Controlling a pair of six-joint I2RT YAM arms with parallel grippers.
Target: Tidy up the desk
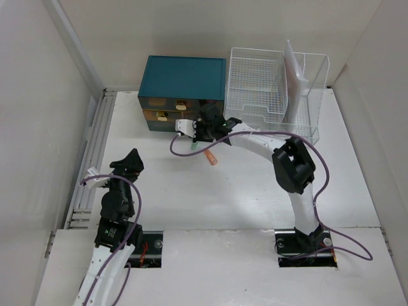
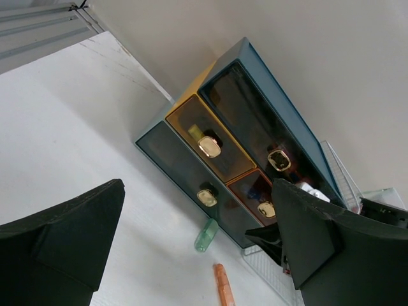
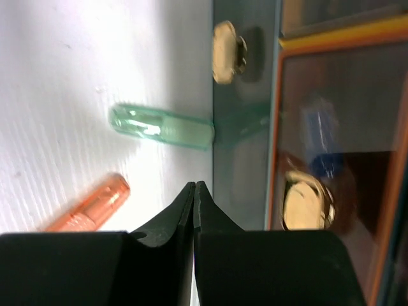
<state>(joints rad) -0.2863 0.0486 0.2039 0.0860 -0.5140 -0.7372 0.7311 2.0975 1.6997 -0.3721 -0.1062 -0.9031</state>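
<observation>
The white desk [image 1: 191,197] holds a translucent green tube [image 1: 192,146] and an orange tube [image 1: 212,157], both lying in front of the teal drawer cabinet [image 1: 183,80]. My right gripper [image 1: 203,131] is shut and empty, its tips [image 3: 194,186] close to the cabinet's bottom drawer front [image 3: 242,95], just past the green tube [image 3: 162,127] and the orange tube [image 3: 89,207]. My left gripper [image 1: 131,162] is open and empty, raised at the near left, facing the cabinet [image 2: 255,127]; the green tube [image 2: 205,235] and orange tube [image 2: 223,287] show between its fingers.
A white wire basket [image 1: 268,89] with a pale sheet upright in it stands right of the cabinet. The cabinet's drawers have gold knobs [image 3: 307,201]. A grey metal rail [image 1: 89,166] runs along the desk's left edge. White walls enclose the desk.
</observation>
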